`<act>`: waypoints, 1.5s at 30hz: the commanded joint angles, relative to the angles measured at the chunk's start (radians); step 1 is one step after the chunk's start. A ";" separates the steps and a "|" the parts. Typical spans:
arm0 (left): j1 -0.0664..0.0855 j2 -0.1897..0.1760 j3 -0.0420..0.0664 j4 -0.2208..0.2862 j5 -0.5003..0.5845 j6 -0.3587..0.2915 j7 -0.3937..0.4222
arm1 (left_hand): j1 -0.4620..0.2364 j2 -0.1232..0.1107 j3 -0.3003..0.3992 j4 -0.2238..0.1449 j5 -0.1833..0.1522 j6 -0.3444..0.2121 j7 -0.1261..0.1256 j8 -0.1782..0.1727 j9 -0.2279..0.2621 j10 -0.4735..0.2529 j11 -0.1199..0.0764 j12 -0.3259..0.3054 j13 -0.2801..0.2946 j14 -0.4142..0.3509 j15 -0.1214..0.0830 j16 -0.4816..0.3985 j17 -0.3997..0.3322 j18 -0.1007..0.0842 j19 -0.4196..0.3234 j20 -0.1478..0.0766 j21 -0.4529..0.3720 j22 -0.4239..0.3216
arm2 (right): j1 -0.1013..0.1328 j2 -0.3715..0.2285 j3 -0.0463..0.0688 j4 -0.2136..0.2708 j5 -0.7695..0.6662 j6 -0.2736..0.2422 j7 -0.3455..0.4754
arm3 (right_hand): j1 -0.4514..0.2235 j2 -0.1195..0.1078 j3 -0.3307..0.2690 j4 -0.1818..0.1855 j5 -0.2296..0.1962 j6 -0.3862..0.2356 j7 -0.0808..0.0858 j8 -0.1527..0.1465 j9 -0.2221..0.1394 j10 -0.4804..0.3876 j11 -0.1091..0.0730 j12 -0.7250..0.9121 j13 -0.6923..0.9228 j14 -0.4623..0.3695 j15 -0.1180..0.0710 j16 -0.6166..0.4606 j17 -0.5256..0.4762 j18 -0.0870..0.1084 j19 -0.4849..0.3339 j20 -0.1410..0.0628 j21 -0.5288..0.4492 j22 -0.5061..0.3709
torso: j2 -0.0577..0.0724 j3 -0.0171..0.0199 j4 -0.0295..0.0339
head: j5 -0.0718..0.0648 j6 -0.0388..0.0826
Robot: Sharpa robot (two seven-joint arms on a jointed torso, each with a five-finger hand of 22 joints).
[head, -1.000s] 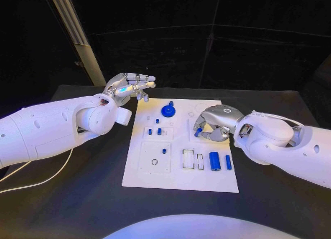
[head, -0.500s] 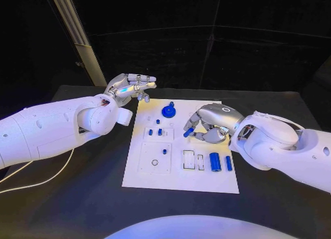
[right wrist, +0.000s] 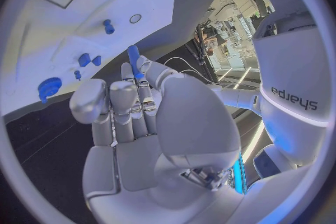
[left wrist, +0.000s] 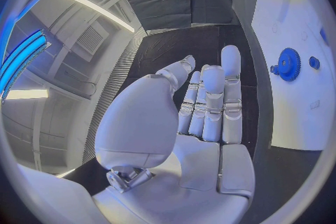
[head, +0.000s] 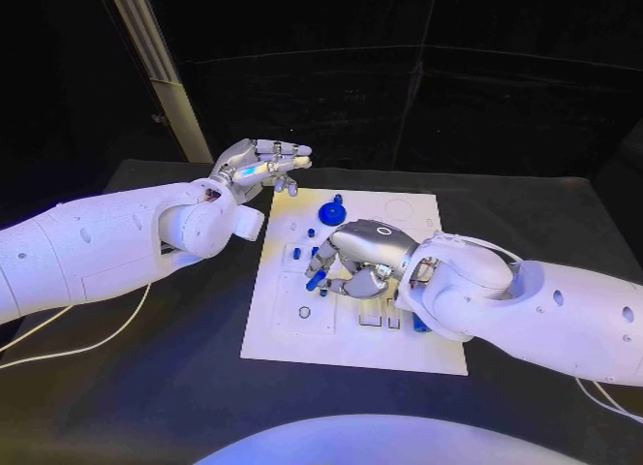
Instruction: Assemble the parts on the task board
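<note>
The task board (head: 352, 339) is a flat, matte white rectangular plate lying on the black table (head: 154, 387), with shallow outlined recesses cut into it. The right hand (head: 352, 260), silver and smooth-shelled, hangs over the middle of the board with its fingers curled, and pinches a small blue peg (head: 316, 281), a slim glossy cylinder, between thumb and fingertip; in the right wrist view the same peg (right wrist: 133, 59) stands out past the fingertips toward the board. Beyond that hand, at the far end of the board, sits a blue toothed gear (head: 328, 213) with a knob on top, and just beside its fingers stand short blue studs (head: 296, 254). The right arm covers the board's right-hand recesses, where a blue cylinder (head: 421, 325) barely shows beside the wrist. An oval hole (head: 305, 312) lies in a square recess below the peg. The left hand (head: 263, 165) is raised off the board's far left corner, holding nothing, its fingers straight and apart from the thumb, as the left wrist view (left wrist: 203, 106) shows, with the gear (left wrist: 288, 64) off to its side.
</note>
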 commanded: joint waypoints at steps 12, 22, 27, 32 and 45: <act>0.002 0.002 0.001 0.004 0.003 0.015 0.004 | 0.003 0.003 0.001 -0.004 0.007 -0.005 0.000 0.001 -0.001 -0.005 0.001 0.005 0.001 -0.007 0.002 -0.002 0.000 0.006 -0.003 0.004 -0.006 -0.001 | -0.024 0.069 -0.014 -0.060 -0.078 0.096 0.000 | -0.008 -0.007 0.005 0.000 0.008 0.001 0.007 -0.006 -0.002 0.013 -0.010 -0.008 0.001 0.001 -0.002 0.006 0.001 -0.016 -0.001 0.002 0.006 -0.002 | 0.000 0.0010 -0.0015 | 0.012 -0.009; 0.002 0.002 0.001 0.004 0.003 0.016 0.004 | 0.003 0.003 0.001 -0.004 0.007 -0.005 0.000 0.001 -0.001 -0.005 0.001 0.005 0.001 -0.007 0.002 -0.002 0.000 0.006 -0.003 0.004 -0.006 -0.001 | -0.026 0.085 -0.015 -0.072 -0.113 0.127 -0.023 | -0.009 -0.008 0.005 -0.001 0.010 0.000 0.007 -0.007 -0.002 0.013 -0.010 -0.009 0.001 0.000 -0.002 0.004 -0.005 -0.016 -0.002 0.002 0.004 -0.005 | 0.000 0.0015 -0.0019 | 0.014 -0.015; 0.002 0.002 0.001 0.004 0.003 0.016 0.003 | 0.003 0.003 0.001 -0.004 0.007 -0.005 0.000 0.001 -0.001 -0.005 0.001 0.005 0.001 -0.007 0.002 -0.002 0.000 0.006 -0.003 0.004 -0.006 -0.001 | -0.026 0.085 -0.015 -0.073 -0.126 0.130 -0.036 | -0.010 -0.007 0.005 -0.001 0.011 0.000 0.007 -0.007 -0.002 0.012 -0.010 -0.009 0.001 0.000 -0.002 0.004 -0.004 -0.016 -0.002 0.002 0.004 -0.005 | -0.001 0.0008 -0.0003 | 0.015 -0.017; 0.002 0.001 0.001 0.004 0.003 0.015 0.004 | 0.003 0.003 0.001 -0.004 0.007 -0.005 0.000 0.001 -0.001 -0.005 0.001 0.005 0.001 -0.007 0.002 -0.002 0.000 0.006 -0.003 0.004 -0.006 -0.001 | -0.027 0.088 -0.015 -0.074 -0.130 0.136 -0.038 | -0.010 -0.007 0.005 -0.001 0.011 0.000 0.007 -0.007 -0.002 0.012 -0.010 -0.009 0.001 0.000 -0.002 0.004 -0.004 -0.016 -0.002 0.002 0.004 -0.005 | -0.001 0.0012 -0.0026 | 0.015 -0.017; 0.002 0.000 0.001 0.005 0.003 0.015 0.003 | 0.003 0.003 0.001 -0.004 0.007 -0.005 0.000 0.001 -0.001 -0.005 0.001 0.005 0.001 -0.007 0.002 -0.002 0.000 0.006 -0.003 0.004 -0.006 -0.001 | -0.030 0.092 -0.017 -0.076 -0.131 0.147 -0.035 | -0.012 -0.008 0.004 0.000 0.011 0.000 0.008 -0.008 -0.002 0.013 -0.009 -0.011 0.002 -0.001 -0.002 0.004 -0.004 -0.016 -0.003 0.003 0.005 -0.004 | -0.001 0.0009 -0.0011 | 0.014 -0.018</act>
